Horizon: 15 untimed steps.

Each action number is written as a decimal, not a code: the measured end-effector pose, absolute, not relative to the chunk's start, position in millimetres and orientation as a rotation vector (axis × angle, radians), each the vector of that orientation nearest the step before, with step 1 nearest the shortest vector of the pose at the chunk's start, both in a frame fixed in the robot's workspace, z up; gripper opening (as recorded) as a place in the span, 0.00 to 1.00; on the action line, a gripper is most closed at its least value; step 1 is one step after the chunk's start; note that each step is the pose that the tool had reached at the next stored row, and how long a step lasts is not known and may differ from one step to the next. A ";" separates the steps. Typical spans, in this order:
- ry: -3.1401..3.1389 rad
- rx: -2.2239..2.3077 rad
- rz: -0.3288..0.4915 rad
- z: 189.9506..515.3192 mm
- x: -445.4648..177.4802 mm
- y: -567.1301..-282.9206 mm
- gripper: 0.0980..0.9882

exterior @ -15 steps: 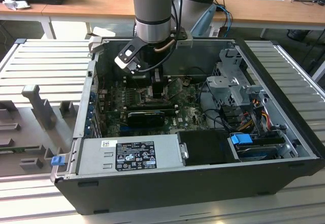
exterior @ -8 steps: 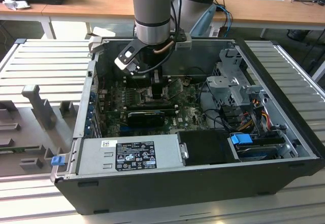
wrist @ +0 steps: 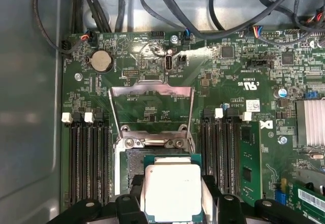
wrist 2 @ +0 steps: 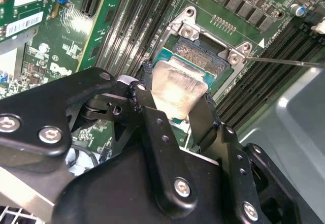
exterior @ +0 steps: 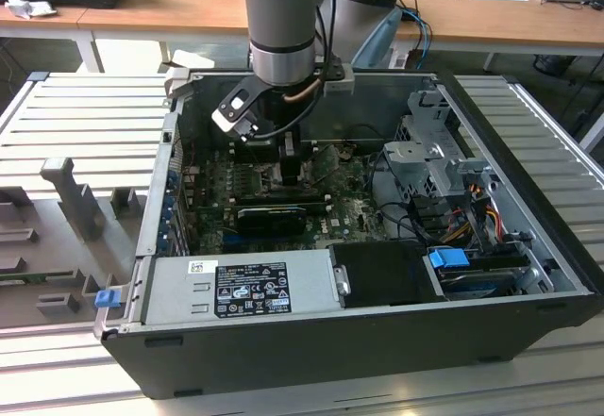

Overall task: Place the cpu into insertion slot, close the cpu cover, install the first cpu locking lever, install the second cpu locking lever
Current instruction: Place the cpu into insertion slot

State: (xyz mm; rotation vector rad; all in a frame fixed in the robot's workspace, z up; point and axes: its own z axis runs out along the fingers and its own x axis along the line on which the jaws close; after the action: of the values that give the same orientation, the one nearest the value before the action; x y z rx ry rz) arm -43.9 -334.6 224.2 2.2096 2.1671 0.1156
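My gripper (wrist 2: pixel 175 108) (wrist: pixel 172 199) is shut on the cpu (wrist 2: pixel 179 88) (wrist: pixel 172 189), a pale silvery square chip with a green edge, pinched between the two black fingers (wrist 2: pixel 152 127). The chip sits just over the insertion slot (wrist 2: pixel 205 51) (wrist: pixel 133 164), a dark socket with a silver rim; I cannot tell whether it touches. The cpu cover (wrist: pixel 152 88) stands swung open behind the socket, a thin metal frame with the green board showing through its window. In the exterior view the gripper (exterior: pixel 283 166) reaches down inside the computer case (exterior: pixel 359 341).
Long black ribbed slots (wrist: pixel 86 158) (wrist: pixel 223 153) flank the socket on both sides. A thin metal lever rod (wrist 2: pixel 284 60) sticks out beside the socket. Cables (wrist: pixel 213 10) hang along the case wall. A power supply (exterior: pixel 241 289), a black card (exterior: pixel 274 218) and a drive cage (exterior: pixel 429 147) fill the case.
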 end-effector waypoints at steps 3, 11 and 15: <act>2.167 2.210 0.116 219.6 -44.9 -333.1 0.48; 2.168 2.210 0.118 211.1 -47.0 -327.0 0.48; 2.170 2.210 0.118 203.6 -47.1 -321.5 0.48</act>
State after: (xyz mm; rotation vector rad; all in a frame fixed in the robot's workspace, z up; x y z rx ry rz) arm -47.1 -321.5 203.6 2.2097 2.1700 0.1179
